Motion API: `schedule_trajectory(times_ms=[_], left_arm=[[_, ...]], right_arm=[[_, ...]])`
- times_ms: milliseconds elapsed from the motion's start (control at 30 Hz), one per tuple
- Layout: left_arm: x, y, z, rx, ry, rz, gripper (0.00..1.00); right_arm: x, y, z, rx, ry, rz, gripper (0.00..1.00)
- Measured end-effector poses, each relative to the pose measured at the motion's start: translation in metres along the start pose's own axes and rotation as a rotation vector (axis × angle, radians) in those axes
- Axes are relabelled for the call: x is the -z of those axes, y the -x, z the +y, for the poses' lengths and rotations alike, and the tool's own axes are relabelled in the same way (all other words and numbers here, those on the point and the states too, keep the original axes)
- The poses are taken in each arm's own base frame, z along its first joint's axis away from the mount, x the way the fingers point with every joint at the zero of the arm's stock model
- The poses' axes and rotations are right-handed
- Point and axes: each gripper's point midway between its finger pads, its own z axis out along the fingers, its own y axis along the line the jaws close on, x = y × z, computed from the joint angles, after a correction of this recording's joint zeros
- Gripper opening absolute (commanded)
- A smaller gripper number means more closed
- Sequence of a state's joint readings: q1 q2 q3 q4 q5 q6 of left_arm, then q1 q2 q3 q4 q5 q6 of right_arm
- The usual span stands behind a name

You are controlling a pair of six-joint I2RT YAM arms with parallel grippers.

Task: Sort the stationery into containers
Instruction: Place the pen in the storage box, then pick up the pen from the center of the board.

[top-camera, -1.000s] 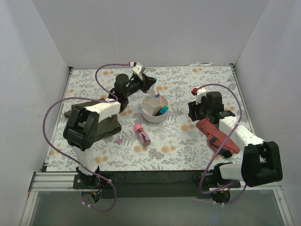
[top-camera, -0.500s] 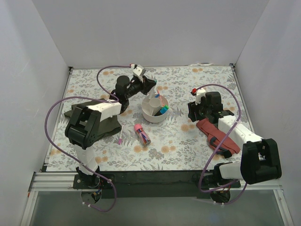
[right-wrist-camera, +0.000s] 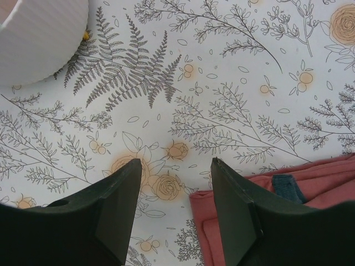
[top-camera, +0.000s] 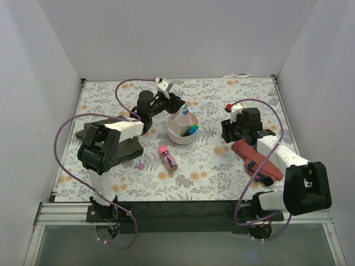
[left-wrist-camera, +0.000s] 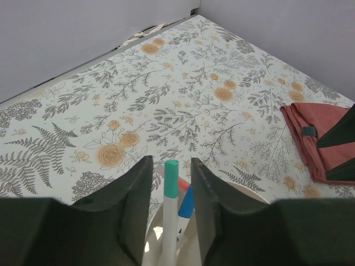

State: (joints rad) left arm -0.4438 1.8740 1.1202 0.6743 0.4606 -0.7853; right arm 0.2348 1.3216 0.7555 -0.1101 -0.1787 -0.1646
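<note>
Where the left claw (left-wrist-camera: 170, 160) gapes, teal-capped pen (left-wrist-camera: 171, 180) stands.

Tabletop (top-camera: 222, 166) white, printed all over with grey ferns and leaves plus orange-yellow roses. Bowl (top-camera: 180, 136) plain off-white. Inside it a teal-capped pen (left-wrist-camera: 171, 188) with a white barrel, and a blue tip (left-wrist-camera: 186, 200) just right of it with some red-orange behind. Near side of bowl: pink tube (top-camera: 167, 157) with a darker multicolour end. Left of that a thin pen (top-camera: 142, 160), white with pink cap. Right: red cloth (top-camera: 252, 158) with a dark teal tab (right-wrist-camera: 285, 185). Left: dark olive cloth (top-camera: 125, 148). Cables (top-camera: 61, 138) purple. Walls plain pale grey.
</note>
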Motion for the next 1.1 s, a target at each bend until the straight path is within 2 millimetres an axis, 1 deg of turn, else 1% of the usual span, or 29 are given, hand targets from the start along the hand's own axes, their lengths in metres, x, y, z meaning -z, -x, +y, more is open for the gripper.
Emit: schedule_trajectory(times_ms=[167,233,267,300,333,400,533,567,600,667,700,733,867,933,1000,1067,1100], left_arm=[[0.002,-0.004,0.003,0.007,0.021,0.024,0.47],[0.006,0.000,0.005,-0.001,0.045,0.033,0.52],[0.009,0.006,0.007,-0.012,0.064,0.032,0.54],[0.013,0.013,0.008,-0.023,0.088,0.032,0.58],[0.018,0.023,0.010,-0.037,0.114,0.028,0.65],[0.030,0.045,0.012,-0.060,0.169,0.031,0.66],[0.059,0.106,0.009,-0.086,0.270,0.074,0.63],[0.069,0.115,0.008,-0.087,0.288,0.093,0.61],[0.081,0.118,0.006,-0.083,0.304,0.121,0.61],[0.106,0.105,0.001,-0.063,0.327,0.208,0.61],[0.123,0.086,-0.001,-0.046,0.339,0.279,0.71],[0.134,0.071,-0.003,-0.030,0.346,0.333,0.76],[0.181,-0.009,-0.008,-0.002,0.346,0.631,0.77],[0.205,-0.041,-0.012,-0.035,0.306,0.763,0.75],[0.227,-0.059,-0.017,-0.108,0.234,0.842,0.75],[0.246,-0.062,-0.022,-0.243,0.133,0.857,0.74],[0.255,-0.058,-0.025,-0.311,0.089,0.851,0.72]], right_arm=[[-0.001,0.000,0.000,-0.001,0.004,0.002,0.62],[-0.001,0.000,0.000,-0.001,0.004,0.001,0.62],[-0.001,0.001,0.000,-0.001,0.005,0.000,0.62],[-0.001,0.002,0.000,0.000,0.005,-0.002,0.62],[-0.001,0.003,0.000,0.001,0.006,-0.006,0.62],[0.000,0.009,0.000,0.003,0.006,-0.016,0.62],[0.002,0.023,-0.001,0.009,0.006,-0.046,0.62],[0.002,0.027,-0.001,0.011,0.009,-0.054,0.62],[0.003,0.031,0.000,0.013,0.014,-0.062,0.62],[0.002,0.037,0.001,0.015,0.026,-0.073,0.62],[0.002,0.039,0.002,0.017,0.032,-0.075,0.62],[0.001,0.041,0.002,0.019,0.038,-0.076,0.63],[-0.008,0.052,0.004,0.071,0.082,-0.067,0.65],[-0.013,0.059,0.006,0.137,0.127,-0.058,0.65],[-0.017,0.066,0.008,0.194,0.166,-0.054,0.65],[-0.022,0.073,0.009,0.265,0.205,-0.053,0.65],[-0.024,0.074,0.009,0.287,0.217,-0.053,0.65]])
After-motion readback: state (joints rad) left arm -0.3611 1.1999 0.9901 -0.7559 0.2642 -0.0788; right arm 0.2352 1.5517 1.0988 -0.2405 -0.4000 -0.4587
